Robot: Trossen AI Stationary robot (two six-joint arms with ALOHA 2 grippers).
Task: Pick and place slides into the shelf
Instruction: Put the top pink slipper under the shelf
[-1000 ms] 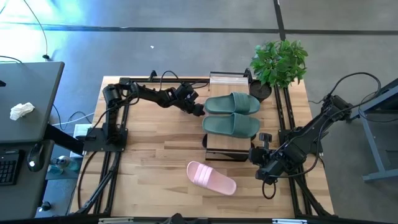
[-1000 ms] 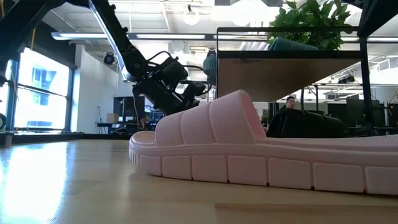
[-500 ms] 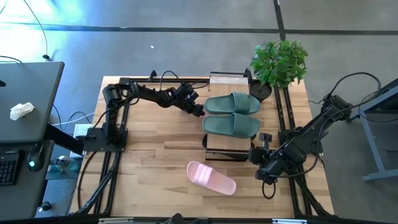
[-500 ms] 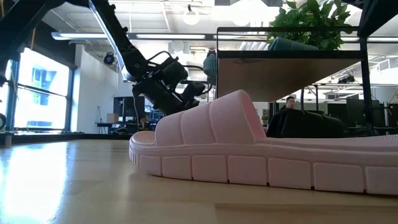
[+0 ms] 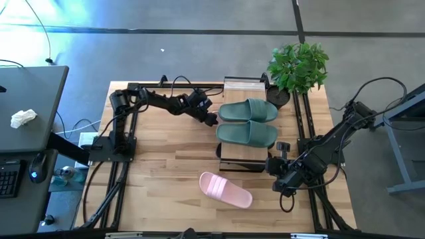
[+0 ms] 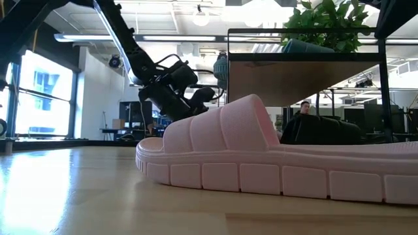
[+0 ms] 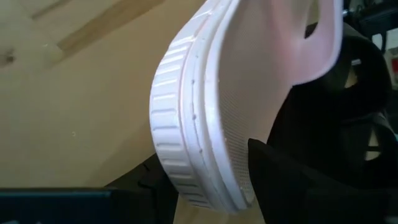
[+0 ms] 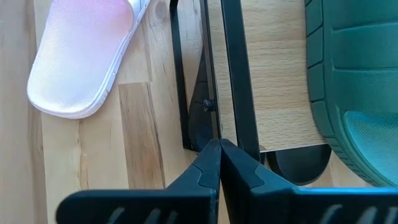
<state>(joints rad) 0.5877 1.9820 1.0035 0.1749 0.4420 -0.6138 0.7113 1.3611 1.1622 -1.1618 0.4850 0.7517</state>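
- The shelf [image 5: 243, 155] stands on the table, and a pair of green slides [image 5: 247, 123] lies side by side on its top board.
- One pink slide [image 5: 226, 189] lies flat on the table just in front of the shelf, sole down, well free on all sides.
- The left gripper [image 5: 210, 118] is at the left side of the shelf, just beside the green pair. Its wrist view shows a second pink one, the held slide [image 7: 205, 112], lifted and tilted against the dark fingers [image 7: 292, 180], so I judge they are closed on its side edge.
- From above the held slide is hidden, perhaps under the top board; I cannot tell exactly.
- The right gripper [image 5: 277, 160] waits near the front right corner of the shelf. Its fingers are pressed together and carry nothing.
- Handling: the slides look like light foam rubber with a thick ribbed sole. I think they are a little soft, will bend a bit under a pinch, and are not fragile.
- The textured surface should give good friction, so slipping is a small risk.
- Where to take: the wide strap is the easiest place for the pink slide, one finger under the strap and one on top. The side wall of the sole near the middle is also possible, but a hold at one end may let it swing.
- No black slides are seen.
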